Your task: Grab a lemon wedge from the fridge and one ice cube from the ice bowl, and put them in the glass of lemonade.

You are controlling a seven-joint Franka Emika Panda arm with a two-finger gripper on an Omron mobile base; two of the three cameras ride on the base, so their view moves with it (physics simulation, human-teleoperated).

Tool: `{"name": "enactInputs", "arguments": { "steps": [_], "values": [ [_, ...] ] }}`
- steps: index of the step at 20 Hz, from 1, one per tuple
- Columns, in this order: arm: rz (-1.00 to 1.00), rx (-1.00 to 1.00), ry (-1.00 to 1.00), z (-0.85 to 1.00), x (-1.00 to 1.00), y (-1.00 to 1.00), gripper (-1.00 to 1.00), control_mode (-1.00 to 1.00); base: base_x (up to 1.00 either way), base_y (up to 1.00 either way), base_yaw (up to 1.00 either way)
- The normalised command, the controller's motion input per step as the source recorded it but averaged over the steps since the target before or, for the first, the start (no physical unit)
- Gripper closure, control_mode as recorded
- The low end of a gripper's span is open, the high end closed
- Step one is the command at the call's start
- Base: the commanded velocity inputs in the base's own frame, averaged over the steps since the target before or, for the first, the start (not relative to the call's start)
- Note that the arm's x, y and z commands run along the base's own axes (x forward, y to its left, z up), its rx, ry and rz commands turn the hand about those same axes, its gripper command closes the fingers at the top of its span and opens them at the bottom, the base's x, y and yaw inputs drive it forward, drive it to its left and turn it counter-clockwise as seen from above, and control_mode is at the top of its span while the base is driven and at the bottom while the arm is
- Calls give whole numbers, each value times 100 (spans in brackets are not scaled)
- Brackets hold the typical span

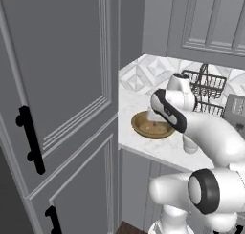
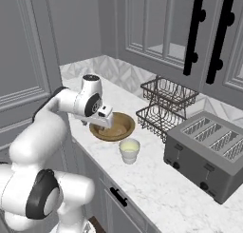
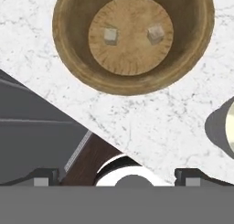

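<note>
The ice bowl (image 3: 132,77), wide and wooden, sits on the marble counter with two pale ice cubes (image 3: 110,35) (image 3: 156,34) on its flat bottom. It also appears as the ice bowl (image 2: 116,128) and the ice bowl (image 1: 152,127). My gripper (image 3: 117,178) hovers open above the bowl's near rim, nothing between its fingertips (image 3: 43,177); from the right base it is the gripper (image 2: 101,124). The glass of lemonade (image 2: 129,150) stands just beside the bowl, apart from it, its edge the glass (image 3: 227,129). The lemon wedge and the fridge are out of view.
A black wire rack (image 2: 166,103) stands behind the bowl, and a grey toaster (image 2: 213,149) to its right. A tall paneled cabinet with black handles (image 1: 31,140) rises left of the counter. The counter edge (image 3: 68,113) runs close under my hand.
</note>
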Motion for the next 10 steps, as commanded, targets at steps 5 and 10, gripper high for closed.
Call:
{"name": "enactInputs", "arguments": {
  "steps": [5,10],
  "values": [
    [1,0,9,-5,59,-15,-100,-100,0,0,0],
    [8,0,23,-23,64,-25,-100,-100,0,0,0]
  ]
}}
